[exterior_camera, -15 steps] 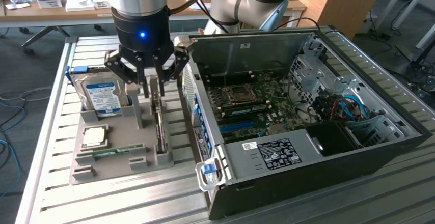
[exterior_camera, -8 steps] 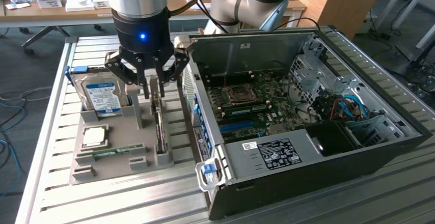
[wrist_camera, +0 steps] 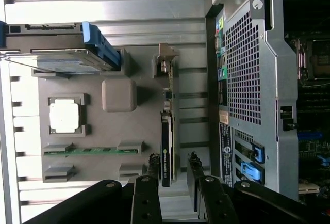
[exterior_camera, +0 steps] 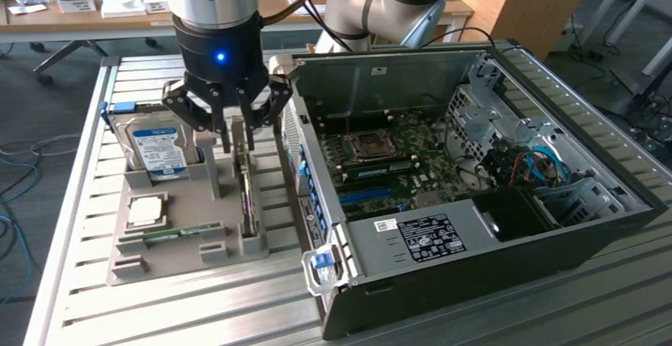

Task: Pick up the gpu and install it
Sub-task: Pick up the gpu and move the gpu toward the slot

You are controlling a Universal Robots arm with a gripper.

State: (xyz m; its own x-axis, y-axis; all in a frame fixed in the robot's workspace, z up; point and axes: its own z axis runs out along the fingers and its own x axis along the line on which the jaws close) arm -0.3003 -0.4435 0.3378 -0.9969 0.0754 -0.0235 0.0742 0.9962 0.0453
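The gpu (exterior_camera: 245, 182) stands on edge in a slot of the grey holder (exterior_camera: 173, 263), a thin dark card with a silver bracket at its far end. My gripper (exterior_camera: 238, 141) hangs right above it, open, one finger on each side of the card's upper edge. In the wrist view the gpu (wrist_camera: 168, 126) appears edge-on, and its near end lies between my fingertips (wrist_camera: 153, 160) with a gap on both sides of the gripper (wrist_camera: 173, 158). Nothing is held.
The holder (wrist_camera: 149, 131) also carries a hard drive with a blue-white label (exterior_camera: 157, 145), a CPU (exterior_camera: 145, 211) and a RAM stick (exterior_camera: 173, 233). An open black PC case (exterior_camera: 504, 228) with its motherboard (exterior_camera: 389, 157) exposed stands close beside the holder on the exterior view's right.
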